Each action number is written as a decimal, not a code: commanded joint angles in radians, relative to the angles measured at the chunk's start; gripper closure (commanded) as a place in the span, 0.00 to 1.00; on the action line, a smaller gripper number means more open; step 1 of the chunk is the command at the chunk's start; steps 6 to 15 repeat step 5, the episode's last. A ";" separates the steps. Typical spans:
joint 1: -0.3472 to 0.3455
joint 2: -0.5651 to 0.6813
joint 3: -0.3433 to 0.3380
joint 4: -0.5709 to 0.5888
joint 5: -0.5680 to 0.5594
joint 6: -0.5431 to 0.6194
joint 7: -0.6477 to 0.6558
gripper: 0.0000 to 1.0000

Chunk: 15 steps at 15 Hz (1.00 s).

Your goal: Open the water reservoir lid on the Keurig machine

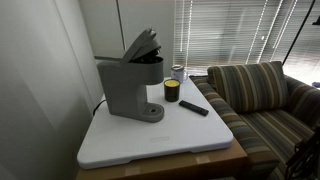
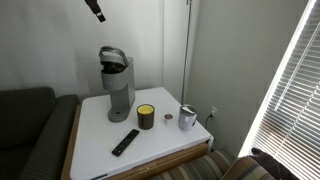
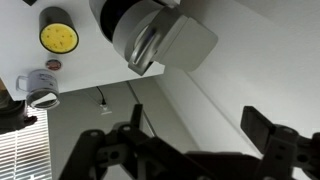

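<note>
The Keurig machine (image 1: 128, 88) is a boxy gray coffee maker at the back of the white table (image 1: 150, 145). It also shows in an exterior view (image 2: 119, 90) and at the top of the wrist view (image 3: 125, 25). Its brew head lid (image 1: 142, 44) stands tilted up on its hinge, as the other views show (image 2: 113, 55) (image 3: 182, 45). My gripper (image 2: 96, 10) hangs high above and behind the machine, touching nothing. In the wrist view its fingers (image 3: 200, 125) are spread wide apart and empty.
A yellow-topped black jar (image 1: 172, 91) (image 2: 146, 117) (image 3: 60, 36), a black remote (image 1: 193, 107) (image 2: 125, 142), a metal mug (image 2: 188, 117) (image 3: 42, 88) and a coffee pod (image 2: 168, 118) stand on the table. A striped couch (image 1: 260, 95) is beside it, with window blinds (image 2: 300, 90) behind.
</note>
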 commanded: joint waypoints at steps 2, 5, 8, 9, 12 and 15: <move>0.081 -0.001 -0.084 0.000 0.006 -0.011 0.004 0.00; 0.086 -0.001 -0.089 0.000 0.006 -0.012 0.006 0.00; 0.086 -0.001 -0.089 0.000 0.006 -0.012 0.006 0.00; 0.086 -0.001 -0.089 0.000 0.006 -0.012 0.006 0.00; 0.086 -0.001 -0.089 0.000 0.006 -0.012 0.006 0.00; 0.086 -0.001 -0.089 0.000 0.006 -0.012 0.006 0.00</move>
